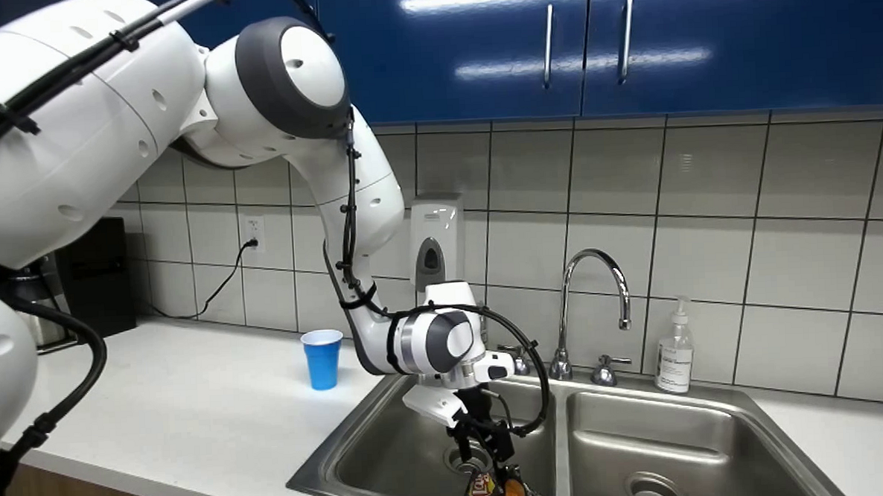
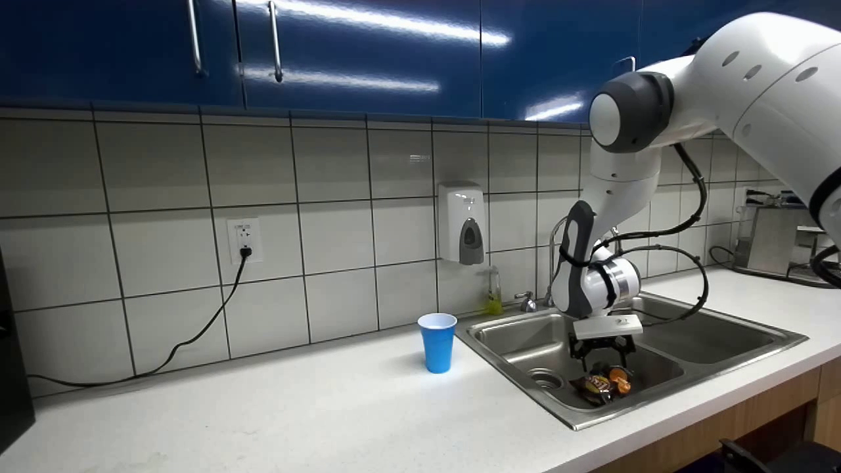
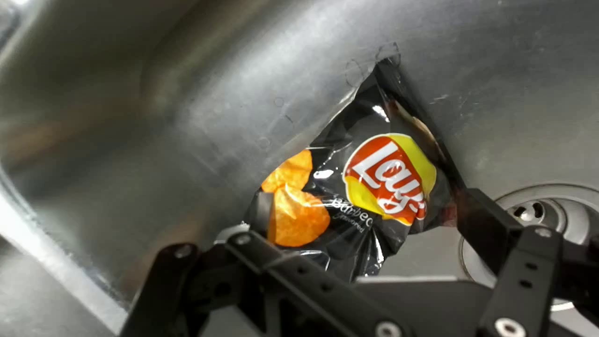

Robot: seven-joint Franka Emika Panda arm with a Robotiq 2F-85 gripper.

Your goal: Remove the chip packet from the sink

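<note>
The chip packet is black with a red and yellow logo and orange chips printed on it. It lies in a basin of the steel sink, as both exterior views show. In the wrist view the packet rests on the basin floor against the curved wall, beside the drain. My gripper points down into the basin just above the packet. In the wrist view the gripper is open, its fingers apart on either side of the packet. The packet's near end is partly hidden behind the left finger.
A blue cup stands on the counter beside the sink. The faucet rises behind the sink's divider. A pump bottle stands at the back, and a soap dispenser hangs on the wall. Basin walls surround the gripper.
</note>
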